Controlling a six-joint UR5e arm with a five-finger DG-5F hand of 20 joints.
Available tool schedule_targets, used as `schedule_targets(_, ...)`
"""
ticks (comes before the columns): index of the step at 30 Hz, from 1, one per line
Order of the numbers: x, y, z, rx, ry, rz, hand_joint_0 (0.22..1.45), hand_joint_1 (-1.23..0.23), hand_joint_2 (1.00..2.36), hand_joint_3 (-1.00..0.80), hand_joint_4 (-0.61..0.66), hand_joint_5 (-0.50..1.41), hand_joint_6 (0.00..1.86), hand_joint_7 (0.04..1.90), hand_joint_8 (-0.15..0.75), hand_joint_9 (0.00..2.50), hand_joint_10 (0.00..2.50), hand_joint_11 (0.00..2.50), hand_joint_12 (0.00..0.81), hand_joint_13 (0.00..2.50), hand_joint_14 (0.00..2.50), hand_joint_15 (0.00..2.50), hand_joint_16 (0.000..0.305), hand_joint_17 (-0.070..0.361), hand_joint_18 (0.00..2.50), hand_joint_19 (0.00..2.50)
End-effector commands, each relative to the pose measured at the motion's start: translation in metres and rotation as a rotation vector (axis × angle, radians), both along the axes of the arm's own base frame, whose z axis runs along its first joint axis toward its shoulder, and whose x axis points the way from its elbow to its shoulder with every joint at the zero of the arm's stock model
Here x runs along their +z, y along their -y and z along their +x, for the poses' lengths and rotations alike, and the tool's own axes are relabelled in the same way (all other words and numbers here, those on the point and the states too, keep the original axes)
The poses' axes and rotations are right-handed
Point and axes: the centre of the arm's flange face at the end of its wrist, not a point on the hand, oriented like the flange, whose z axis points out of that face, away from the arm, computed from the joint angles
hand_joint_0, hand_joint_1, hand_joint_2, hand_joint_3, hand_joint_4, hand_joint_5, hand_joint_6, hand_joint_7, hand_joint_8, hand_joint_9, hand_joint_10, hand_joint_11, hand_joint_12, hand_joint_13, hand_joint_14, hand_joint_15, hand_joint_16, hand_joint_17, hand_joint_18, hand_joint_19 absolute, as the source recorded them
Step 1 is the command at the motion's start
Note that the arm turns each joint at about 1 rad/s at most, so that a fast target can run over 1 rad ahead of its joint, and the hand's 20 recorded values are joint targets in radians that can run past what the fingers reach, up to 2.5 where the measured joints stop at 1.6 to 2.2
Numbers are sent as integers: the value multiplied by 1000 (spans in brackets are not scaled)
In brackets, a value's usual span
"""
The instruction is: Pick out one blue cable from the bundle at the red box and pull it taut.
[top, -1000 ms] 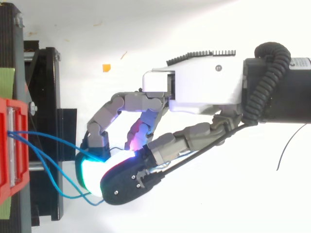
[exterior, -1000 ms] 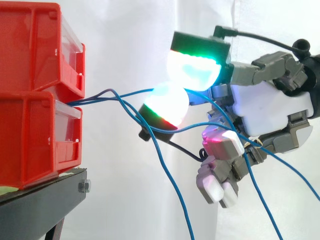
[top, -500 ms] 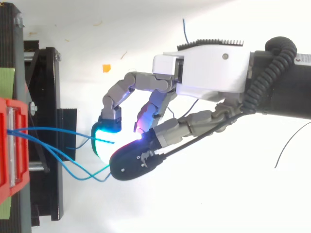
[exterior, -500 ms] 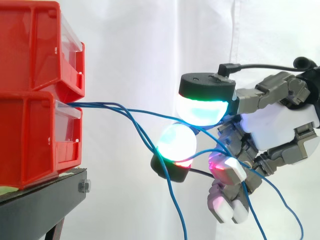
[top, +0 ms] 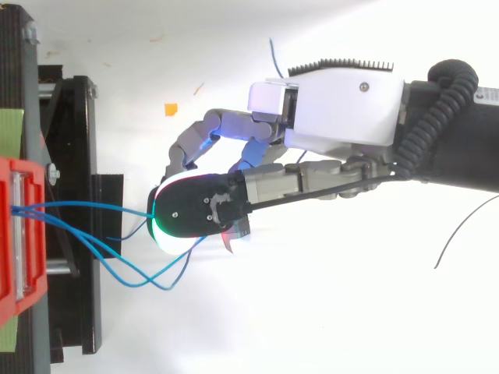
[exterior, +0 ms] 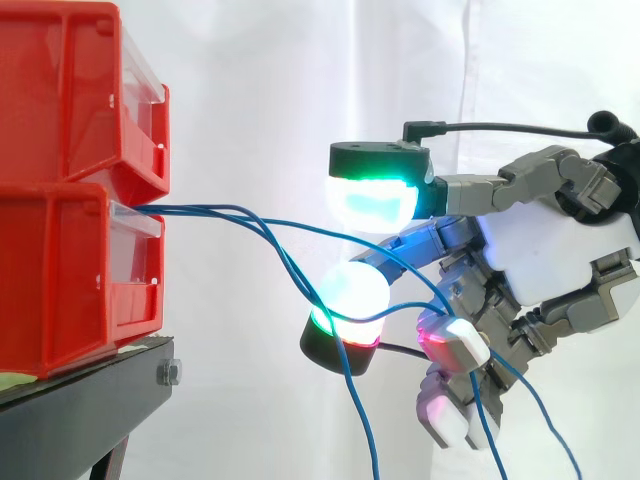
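White curtain [exterior: 260,100], black stand [exterior: 80,410], red bins [exterior: 70,180]

Red bins [exterior: 70,180] with clear fronts at left on a black stand [exterior: 90,410], white curtain [exterior: 260,80] behind, plain blue cables [exterior: 190,209]. Hand [exterior: 550,250] has a white shell and grey links, and black-backed pads [exterior: 372,203] glowing cyan-green on top, white with a red-green rim below, magenta lower right. Top view: orange scrap [top: 170,108] upper left, green strip [top: 9,132] at left edge.
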Motion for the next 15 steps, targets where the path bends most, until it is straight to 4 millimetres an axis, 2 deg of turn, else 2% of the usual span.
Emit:
schedule_targets(1, 0, -2, 0, 3, 2, 3, 549, -298, 1000, -500, -62, -185, 881, 768, 217, 1161, 26, 807, 344, 890, 24, 619, 53, 119, 634, 726)
schedule_targets(4, 2, -2, 0, 2, 5, 5, 598, -437, 1005, -444, -57, -182, 897, 786, 216, 1170, 24, 822, 336, 896, 25, 619, 51, 116, 636, 723)
schedule_targets(15, 19, -6, -3, 2, 32, 8, 591, -608, 1016, -220, -21, -171, 925, 783, 233, 1178, 24, 827, 348, 902, 24, 610, 53, 119, 655, 711)
